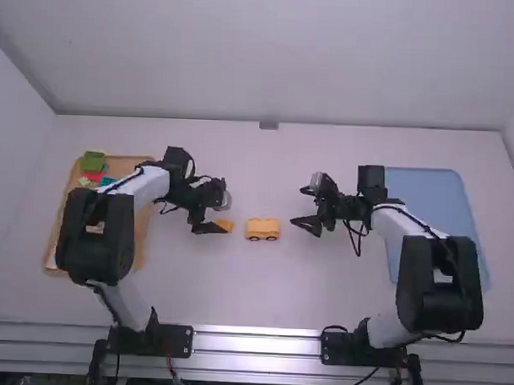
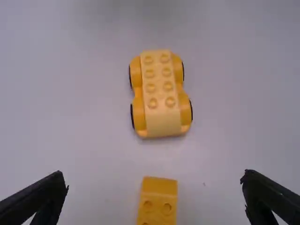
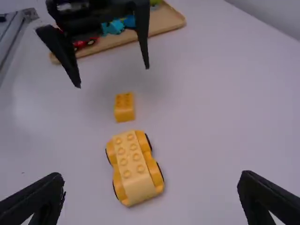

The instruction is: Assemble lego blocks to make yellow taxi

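Back wall [image 1: 261, 66]: standing pale and plain, right across the far side
Left wall [image 1: 10, 142]: slanting in, pale too
Table [image 1: 278, 303]: spreading white and smooth
Metal rails [image 1: 256, 344]: running along the near edge, gleaming brightly mid-span

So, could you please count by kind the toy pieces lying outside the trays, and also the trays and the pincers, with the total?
Yellow four-wheeled car base: 1
Small yellow studded brick: 1
Trays: 2 (tan tray, blue tray)
Pincers: 2 (left pincer, right pincer)
Total: 6
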